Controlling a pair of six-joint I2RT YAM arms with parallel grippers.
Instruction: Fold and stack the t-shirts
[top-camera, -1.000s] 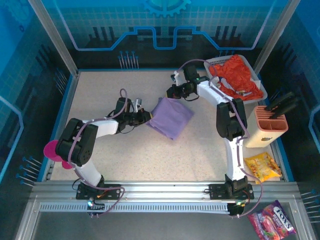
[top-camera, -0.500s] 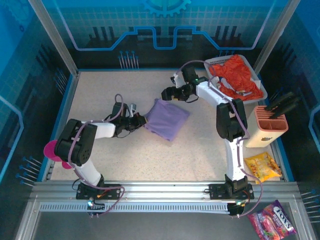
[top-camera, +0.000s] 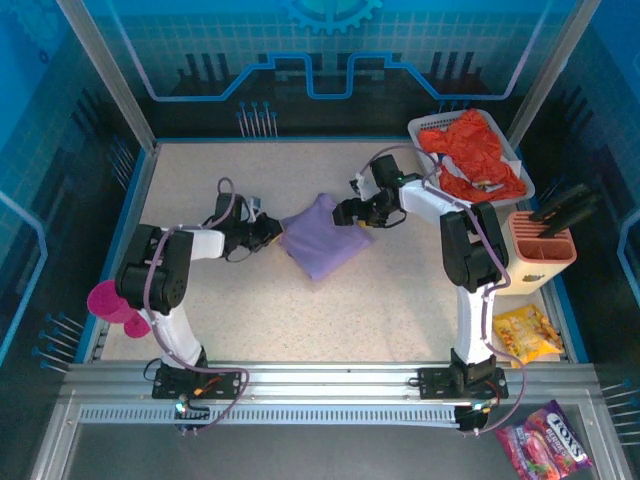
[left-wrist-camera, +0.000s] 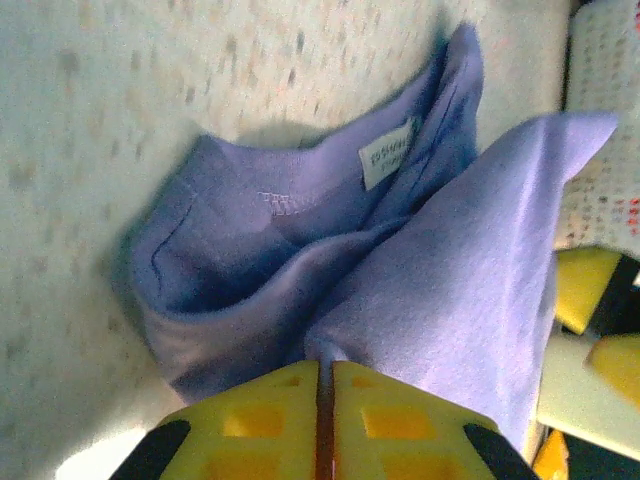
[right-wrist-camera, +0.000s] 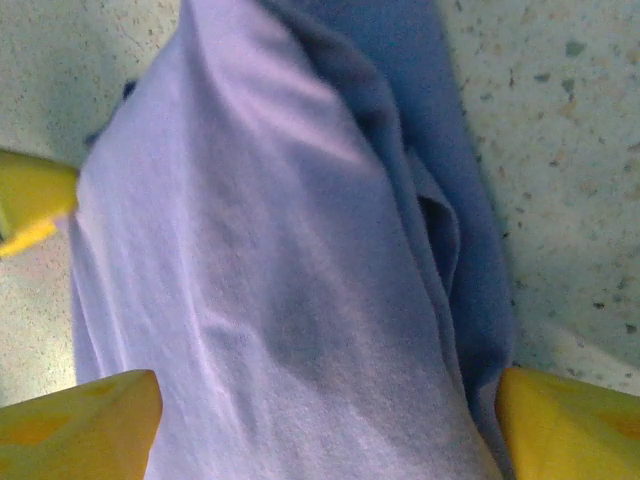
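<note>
Lavender t-shirt (top-camera: 322, 238) lies bunched mid-table. Left gripper (top-camera: 268, 231) fingers together, clamped on its left edge. Right gripper (top-camera: 352, 212) fingers (right-wrist-camera: 85, 420) spread wide, straddling the cloth's right edge.

Left arm (top-camera: 200, 243) and right arm (top-camera: 465, 310) are showing white links, black joints, yellow fingers (left-wrist-camera: 400, 400). Lilac cables (top-camera: 152, 285) are trailing along both.

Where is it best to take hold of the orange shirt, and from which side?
Probably a raised fold near the middle of the orange shirt, coming from above: it lies crumpled in the basket, whose walls block a side approach.
</note>
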